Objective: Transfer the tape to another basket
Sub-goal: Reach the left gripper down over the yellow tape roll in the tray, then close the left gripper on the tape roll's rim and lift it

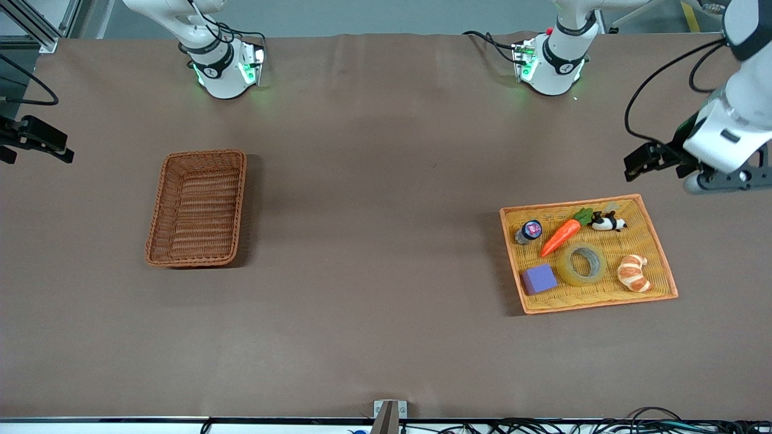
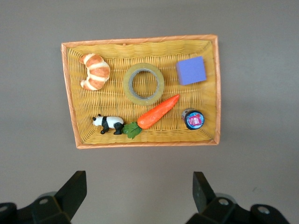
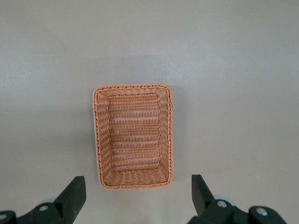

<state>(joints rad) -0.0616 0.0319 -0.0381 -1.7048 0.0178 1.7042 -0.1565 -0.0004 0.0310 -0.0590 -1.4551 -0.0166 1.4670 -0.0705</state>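
Lying flat in the orange-yellow tray [image 1: 660, 253], the tape [image 1: 582, 263] is seen between the purple cube [image 1: 538, 278] and the croissant [image 1: 633, 272], just beside the carrot [image 1: 561, 236]. The basket [image 1: 158, 214] is placed well apart, toward the right arm's end of the worktop [image 1: 374, 241]. The left gripper [image 2: 139, 192] is held above the worktop beside the tray, fingers spread and empty. The right gripper [image 3: 138, 195] is held high over the worktop by the basket, fingers likewise released.

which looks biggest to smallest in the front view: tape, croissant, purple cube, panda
1. tape, clearly the largest
2. purple cube and croissant, too alike to rank
3. panda, the smallest

All lie in the same yellow tray, so nearness to the camera hardly skews this.
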